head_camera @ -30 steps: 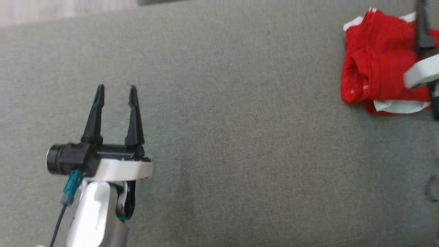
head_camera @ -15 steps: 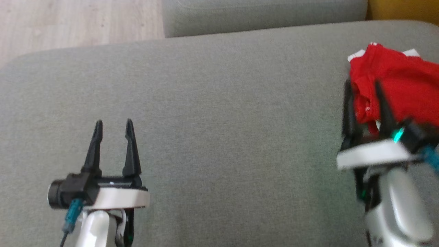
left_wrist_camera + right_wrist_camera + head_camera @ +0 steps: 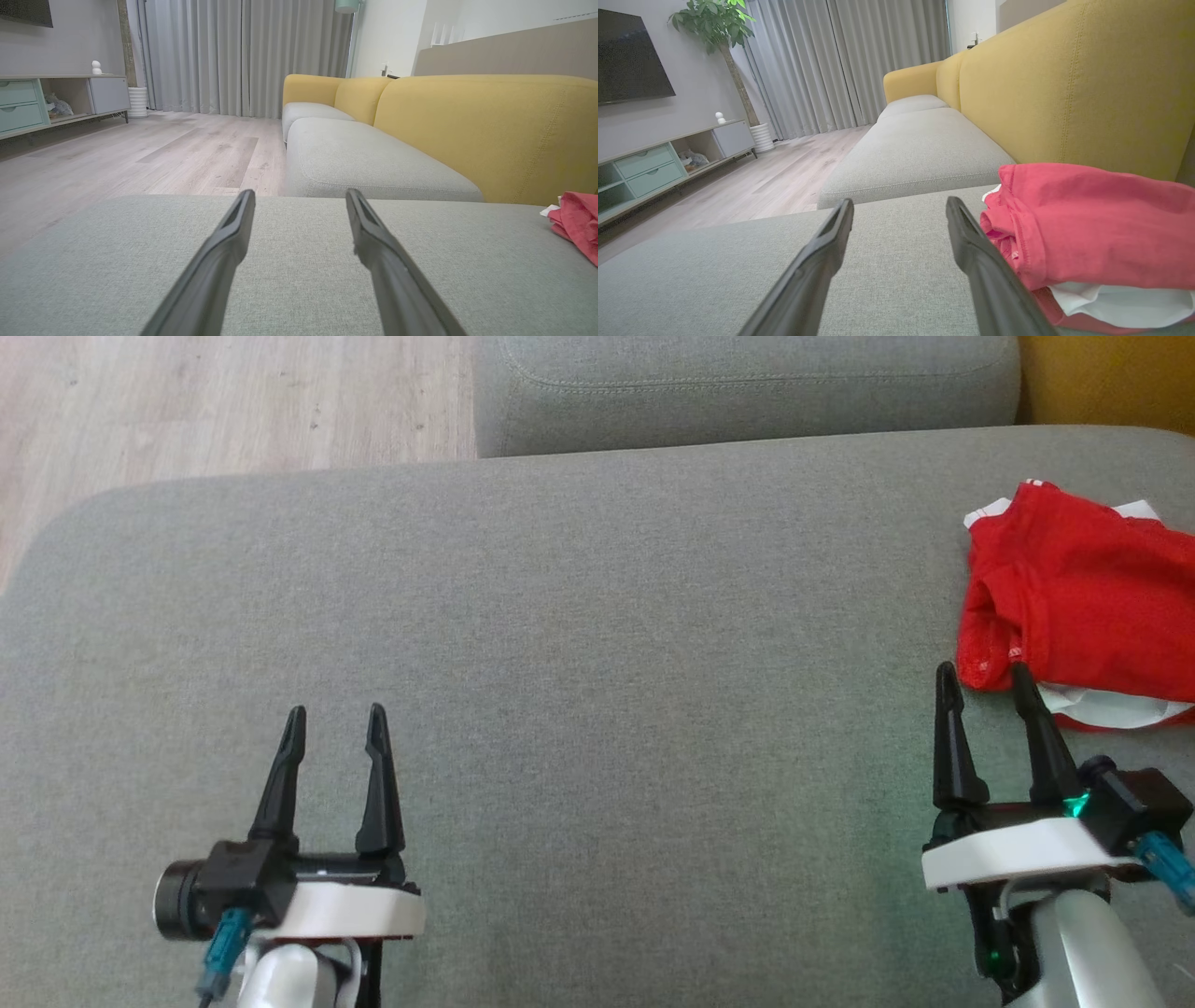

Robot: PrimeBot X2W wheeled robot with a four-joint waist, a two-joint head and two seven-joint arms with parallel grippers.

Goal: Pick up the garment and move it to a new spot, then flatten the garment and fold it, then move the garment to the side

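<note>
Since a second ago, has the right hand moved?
Yes. The right hand has drawn back toward the robot, off the red garment to its near edge.

Soft, even daylight here, no glare.
Head view runs a touch soft, barely a shadow on the grey woven sofa cushion (image 3: 597,616), a green glow tinting it lower right. Wrist views now: long dark fingers (image 3: 219,266) blur toward the bottom edge, room beyond crisp.

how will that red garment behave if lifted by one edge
The red garment lies in bunched folds, so it will likely droop and unfold when lifted. Its thin fabric looks light. On the woven grey cushion, a push would probably bunch it, not slide it.
</note>
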